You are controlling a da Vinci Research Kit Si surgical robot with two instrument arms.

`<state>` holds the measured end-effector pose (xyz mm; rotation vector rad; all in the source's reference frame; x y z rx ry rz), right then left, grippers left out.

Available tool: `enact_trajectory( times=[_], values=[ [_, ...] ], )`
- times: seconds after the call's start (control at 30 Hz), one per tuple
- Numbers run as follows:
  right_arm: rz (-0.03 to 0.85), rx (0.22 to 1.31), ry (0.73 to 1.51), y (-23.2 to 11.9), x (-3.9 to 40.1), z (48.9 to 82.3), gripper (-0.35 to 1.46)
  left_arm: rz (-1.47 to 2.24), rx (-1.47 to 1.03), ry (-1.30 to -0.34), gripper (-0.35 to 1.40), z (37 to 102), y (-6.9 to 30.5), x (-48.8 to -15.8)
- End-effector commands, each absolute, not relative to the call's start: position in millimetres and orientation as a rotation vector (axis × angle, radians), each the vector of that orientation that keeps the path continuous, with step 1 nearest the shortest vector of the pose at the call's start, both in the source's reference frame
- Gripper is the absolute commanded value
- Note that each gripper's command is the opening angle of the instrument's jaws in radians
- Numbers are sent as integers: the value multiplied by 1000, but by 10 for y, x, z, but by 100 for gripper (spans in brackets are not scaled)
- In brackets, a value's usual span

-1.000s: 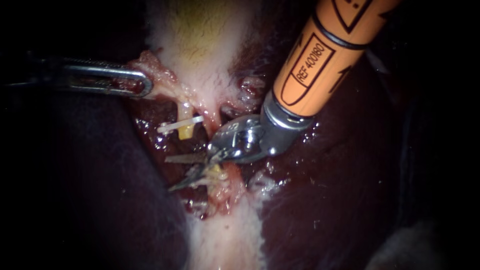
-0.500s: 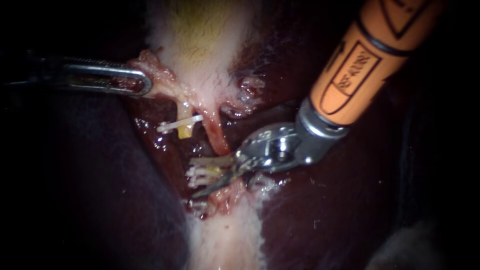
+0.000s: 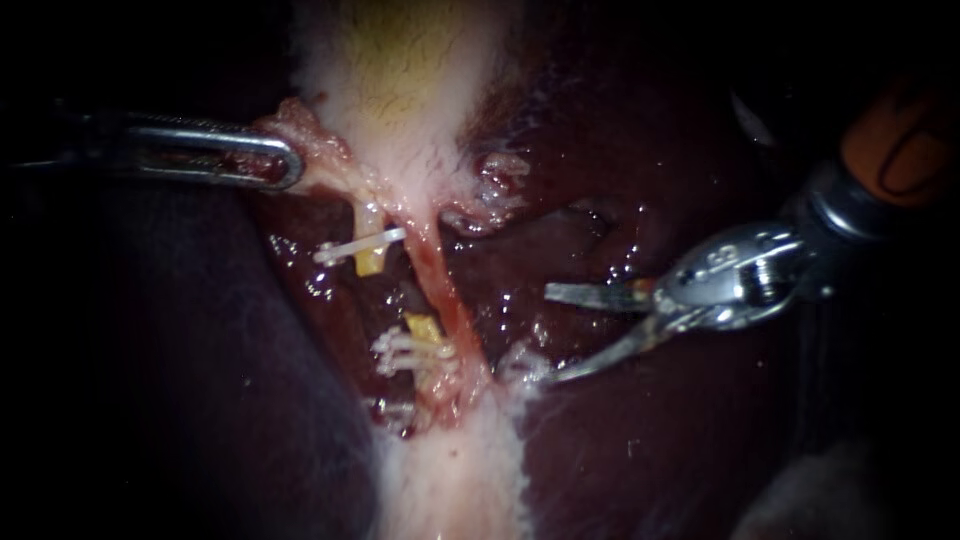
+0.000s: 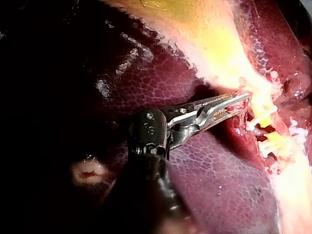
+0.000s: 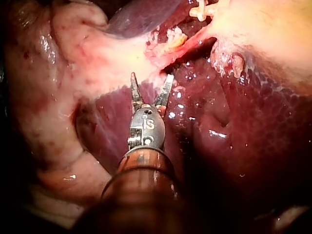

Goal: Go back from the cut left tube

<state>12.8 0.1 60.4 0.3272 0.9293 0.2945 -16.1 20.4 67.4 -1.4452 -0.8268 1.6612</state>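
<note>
The left tube is cut in two. Its upper stump is yellow with one white clip across it. Its lower stump carries white clips. A pink right tube runs whole beside them. My right instrument is off to the right of the tubes over the liver, its two blades open and touching nothing. Its blades are also spread in the right wrist view, short of the stump. My left instrument is shut on gallbladder tissue, as its jaws show in the left wrist view.
The pale gallbladder fills the upper middle, and a white band of tissue runs down below the stumps. Dark liver lies on both sides. Clips sit just ahead of the left jaws.
My right instrument has pulled back to the right, from the gap between the cut stumps to over the liver, its blades staying open. The left instrument and the tubes have not moved.
</note>
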Motion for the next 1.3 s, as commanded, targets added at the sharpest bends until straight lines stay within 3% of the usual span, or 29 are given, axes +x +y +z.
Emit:
enact_trajectory(
  times=[0.03,1.3],
  values=[
    [298,326,927,2,124,604,145,1661,-1445,-827,-35,674,204,-161],
    [306,323,922,5,117,601,145,1674,-1445,-789,-35,728,205,-198]
  ],
)
